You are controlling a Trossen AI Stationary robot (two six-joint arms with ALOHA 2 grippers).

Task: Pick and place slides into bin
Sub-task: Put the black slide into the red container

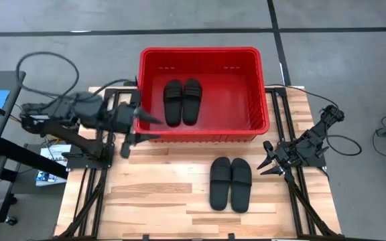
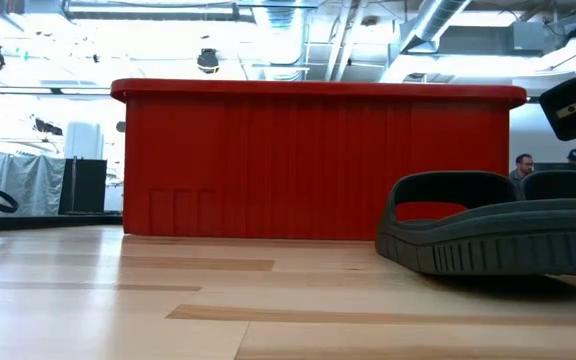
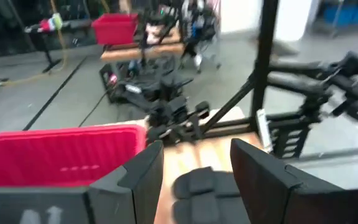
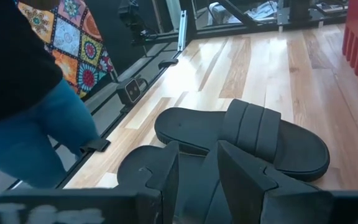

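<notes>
The red bin [image 1: 260, 94] stands at the table's far middle. Two black slides [image 1: 181, 102] lie side by side, soles down, on its floor. Two more slides [image 1: 230, 183] lie side by side, soles down, on the wood in front of the bin; they also show in the right wrist view [image 4: 241, 134] and, side on, in the low view [image 2: 498, 235]. My left gripper [image 1: 154, 128] hangs open and empty over the bin's near left corner, pointing toward the table's right. My right gripper [image 1: 267, 159] waits open and empty at the table's right edge, pointing at the slides on the table.
Black frame rails run along both sides of the table [image 1: 92, 194]. A person in a patterned top and blue trousers [image 4: 36, 93] stands beyond the table's near edge. Bare wood [image 1: 153, 194] lies to the left of the slides on the table.
</notes>
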